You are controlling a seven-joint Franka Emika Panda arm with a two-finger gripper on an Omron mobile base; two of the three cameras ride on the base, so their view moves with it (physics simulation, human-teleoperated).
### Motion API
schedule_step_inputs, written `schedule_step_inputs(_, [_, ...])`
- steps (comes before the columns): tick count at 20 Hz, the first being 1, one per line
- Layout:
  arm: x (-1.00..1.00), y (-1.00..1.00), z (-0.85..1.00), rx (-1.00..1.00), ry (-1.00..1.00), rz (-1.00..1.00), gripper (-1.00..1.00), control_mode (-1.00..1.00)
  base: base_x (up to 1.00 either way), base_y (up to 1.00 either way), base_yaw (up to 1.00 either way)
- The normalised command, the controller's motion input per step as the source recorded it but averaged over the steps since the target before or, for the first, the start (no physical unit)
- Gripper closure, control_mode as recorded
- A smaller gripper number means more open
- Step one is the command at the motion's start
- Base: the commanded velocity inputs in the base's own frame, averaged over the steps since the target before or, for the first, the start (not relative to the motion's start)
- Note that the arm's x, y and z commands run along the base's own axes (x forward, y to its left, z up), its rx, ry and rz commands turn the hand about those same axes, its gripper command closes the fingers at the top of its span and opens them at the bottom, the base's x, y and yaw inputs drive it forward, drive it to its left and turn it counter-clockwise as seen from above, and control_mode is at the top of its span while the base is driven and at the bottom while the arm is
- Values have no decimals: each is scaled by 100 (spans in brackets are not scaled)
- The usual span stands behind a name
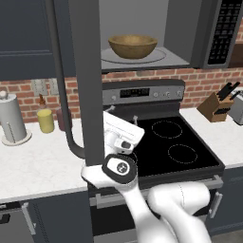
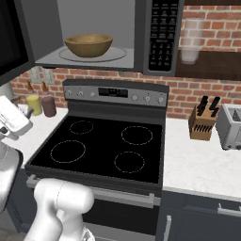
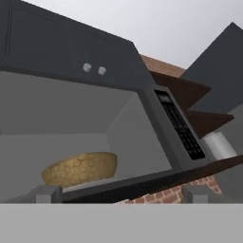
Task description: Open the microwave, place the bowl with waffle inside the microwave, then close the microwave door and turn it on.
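The microwave [image 1: 223, 33] hangs above the stove with its door [image 1: 85, 71] swung wide to the left, and the long bar handle [image 1: 59, 85] is on the door's outer side. The brown wooden bowl [image 1: 133, 46] sits inside on the glass turntable, also seen as the bowl [image 2: 88, 44] and from below as the bowl [image 3: 80, 168]. The waffle is hidden below the bowl's rim. My gripper [image 1: 122, 114] is low in front of the stove's back panel, just right of the door's edge, and points up at the cavity. In the hand view the gripper [image 3: 122, 194] is open, with nothing between its tips.
The black stove top [image 1: 175, 142] lies under the microwave. A yellow jar [image 1: 45, 120], a maroon jar [image 1: 63, 118] and a paper towel holder [image 1: 12, 118] stand on the left counter. A knife block [image 2: 202, 123] and a toaster [image 2: 231, 126] are on the right, with a glass [image 2: 190, 40] on the shelf.
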Motion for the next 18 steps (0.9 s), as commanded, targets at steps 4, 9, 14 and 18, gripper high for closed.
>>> schedule_step_inputs(4, [-39, 78, 2, -1, 0, 0, -100, -100, 0, 0, 0])
schedule_step_inputs(9, [-33, 87, 1, 0, 0, 0, -100, -100, 0, 0, 0])
schedule_step_inputs(14, [-20, 80, 13, 0, 0, 0, -100, -100, 0, 0, 0])
schedule_step_inputs(18, [-1, 38, 38, 0, 0, -2, -100, -100, 0, 0, 0])
